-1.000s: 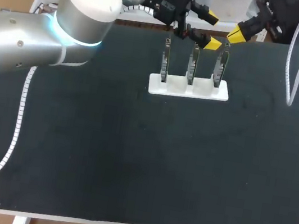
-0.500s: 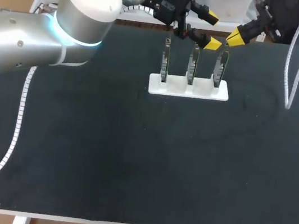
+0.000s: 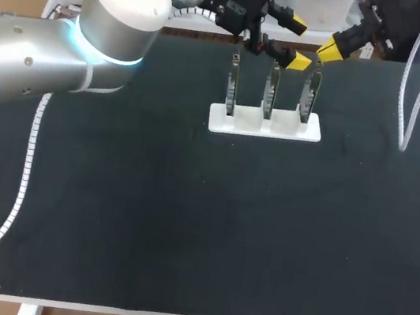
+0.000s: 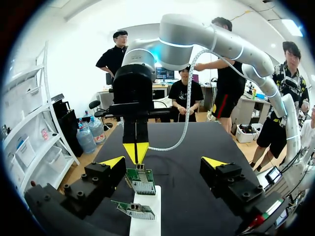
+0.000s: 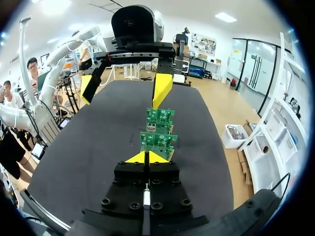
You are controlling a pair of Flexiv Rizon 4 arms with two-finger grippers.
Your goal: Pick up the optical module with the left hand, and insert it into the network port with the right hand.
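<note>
Three green circuit boards stand upright in a white holder [image 3: 265, 124] at the table's far middle. My left gripper [image 3: 298, 40] hangs open just behind and above the middle board [image 3: 270, 89]; in its wrist view the left gripper [image 4: 162, 162] straddles the nearest boards [image 4: 141, 181]. My right gripper [image 3: 331, 49] is shut, its yellow tips pressed together above the right-hand board [image 3: 310, 93]. In the right wrist view, the right gripper [image 5: 146, 157] points down the row of boards [image 5: 157, 140]. I cannot pick out an optical module in any view.
Black mat [image 3: 184, 217] covers the table in front of the holder. A white spiral cable [image 3: 23, 176] from my left arm trails over the mat's left side. Another cable loop [image 3: 407, 117] hangs at the far right.
The right arm's cable loop has swung slightly left. Both grippers stay almost where they were.
</note>
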